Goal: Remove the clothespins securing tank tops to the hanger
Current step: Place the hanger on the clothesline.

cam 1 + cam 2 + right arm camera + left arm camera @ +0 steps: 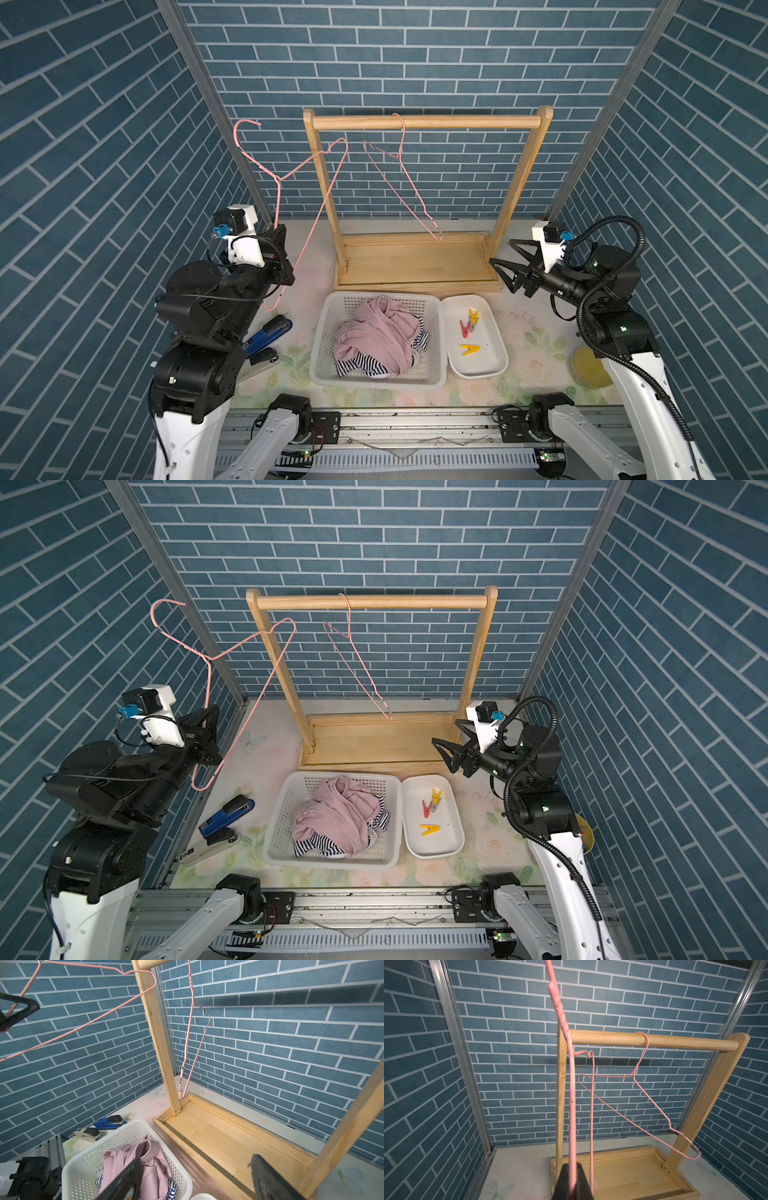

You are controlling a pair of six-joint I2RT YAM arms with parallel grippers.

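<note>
My left gripper [282, 249] [572, 1180] is shut on the wire of a bare pink hanger [277, 178] [572, 1095], held up at the far left. A second bare pink hanger [402, 137] [350, 617] hangs from the rack's rail. Both tank tops lie crumpled in the white basket [322, 332]: the pink one [374, 332] [153, 1159] over the striped one [357, 365]. The clothespins lie in the white tray [478, 365]: a yellow one [473, 312] on a grey one [473, 322], a red one [464, 329] and another yellow one [469, 349]. My right gripper [500, 251] [196, 1158] hangs open and empty near the rack's right post.
The wooden rack [424, 121] stands at the back on its boxed base [411, 262]. A blue stapler [266, 332] and a white-and-black one [262, 357] lie left of the basket. A yellow dish [590, 365] sits under my right arm.
</note>
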